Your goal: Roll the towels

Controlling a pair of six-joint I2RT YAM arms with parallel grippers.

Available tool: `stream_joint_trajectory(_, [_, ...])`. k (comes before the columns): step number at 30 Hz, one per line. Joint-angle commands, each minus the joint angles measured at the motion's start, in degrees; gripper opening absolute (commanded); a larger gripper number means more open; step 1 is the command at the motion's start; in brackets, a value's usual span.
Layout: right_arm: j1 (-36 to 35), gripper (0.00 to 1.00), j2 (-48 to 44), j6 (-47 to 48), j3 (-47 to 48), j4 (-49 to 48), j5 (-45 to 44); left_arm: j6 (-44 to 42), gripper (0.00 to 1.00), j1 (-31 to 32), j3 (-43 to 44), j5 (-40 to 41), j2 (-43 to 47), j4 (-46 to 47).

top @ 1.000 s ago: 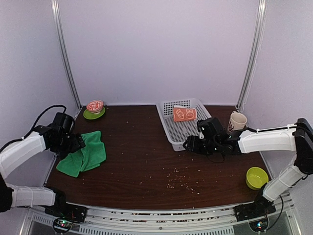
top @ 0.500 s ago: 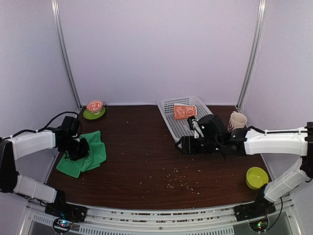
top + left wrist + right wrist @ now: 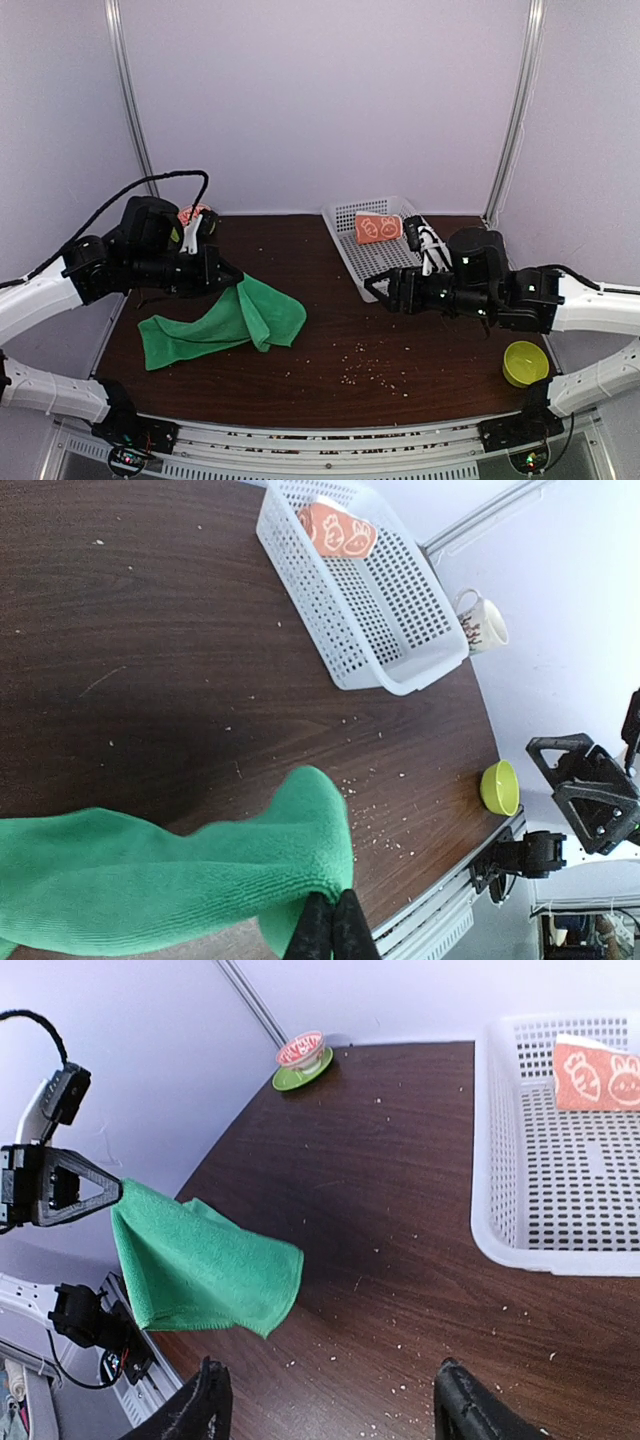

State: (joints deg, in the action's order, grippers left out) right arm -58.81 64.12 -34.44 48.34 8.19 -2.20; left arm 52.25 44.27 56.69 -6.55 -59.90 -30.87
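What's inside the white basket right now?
Only the orange towel, lying at the far end of the basket. The rest of the perforated floor shows bare. Anything beneath the towel is covered.

Robot lab test cell, not a home. Dark wood-grain worktop (image 3: 300,340) boxed in by plain white panels (image 3: 320,100), aluminium posts (image 3: 128,110) in the back corners. Two white-and-black arms, left arm (image 3: 40,295) and right arm (image 3: 595,305), bolted to a metal rail (image 3: 330,440) at the near edge, cable (image 3: 150,185) looping loose. Staged household props only: white perforated basket (image 3: 385,268), mug (image 3: 480,620), yellow-green bowl (image 3: 524,362), cup on green saucer (image 3: 302,1060), green towel (image 3: 225,320), orange printed towel (image 3: 378,229). Crumbs (image 3: 370,372) scattered over the worktop.
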Motion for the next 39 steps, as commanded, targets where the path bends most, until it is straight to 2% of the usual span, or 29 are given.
stream_joint_trajectory(1, [-0.09, 0.7, -2.61, 1.95, -1.48, 2.04, -5.11, -0.36, 0.0, -4.63, -2.65, 3.5, 5.8, -1.41])
stream_joint_trajectory(4, [-0.08, 0.7, -0.51, 2.13, -2.25, 1.56, -3.68, 0.7, 0.0, -18.28, -12.41, -9.83, 4.96, 4.1])
stream_joint_trajectory(5, [-0.15, 0.69, 0.68, 2.0, -2.09, 1.4, -2.97, 0.93, 0.0, -19.2, -14.62, -11.35, 3.83, 6.71])
stream_joint_trajectory(10, [-0.87, 0.68, 8.22, -0.67, -1.84, -3.24, 1.77, -0.96, 0.0, -19.31, -14.16, -13.57, -5.76, 10.14])
stream_joint_trajectory(14, [-3.68, 0.67, 17.53, -3.01, 1.96, -7.36, 5.69, 0.64, 0.0, -18.98, -13.3, -16.41, -6.48, 14.94])
stream_joint_trajectory(20, [-5.53, 0.64, 30.64, -10.06, 8.05, -18.74, 13.78, -0.41, 0.0, -18.99, -12.29, -16.83, -3.67, 12.41])
stream_joint_trajectory(25, [-7.43, 0.62, 39.55, -11.28, 17.57, -17.86, 17.65, -3.87, 0.0, -19.02, -10.01, -10.68, -3.74, 5.58])
stream_joint_trajectory(27, [-7.5, 0.6, 40.45, -11.58, 19.15, -16.1, 16.06, -5.92, 0.32, -19.02, -8.42, -5.91, -4.48, 2.15])
stream_joint_trajectory(29, [-7.12, 0.6, 38.82, -11.64, 17.59, -15.34, 12.71, -8.27, 0.59, -19.0, -5.55, 2.36, -5.22, -5.14])
stream_joint_trajectory(32, [-5.8, 0.6, 33.5, -10.68, 13.45, -13.0, 6.78, -11.05, 0.84, -16.69, -1.53, 15.8, -2.72, -13.96])
stream_joint_trajectory(34, [-4.55, 0.61, 29.11, -9.61, 9.9, -11.69, 3.75, -12.99, 0.95, -11.74, -0.01, 21.96, 0.32, -16.02])
stream_joint_trajectory(35, [-3.89, 0.61, 26.57, -9.24, 8.2, -10.91, 2.45, -13.95, 0.98, -8.7, 0.5, 23.62, 1.15, -16.1])
stream_joint_trajectory(37, [-2.65, 0.61, 21.56, -8.39, 4.39, -9.65, -0.06, -15.37, 0.97, -2.09, 1.41, 24.94, 0.59, -16.14])
stream_joint_trajectory(39, [-1.42, 0.61, 15.52, -7.67, 0.96, -7.84, -2.45, -16.68, 0.91, 3.64, 2.07, 23.66, -2.82, -16.41])
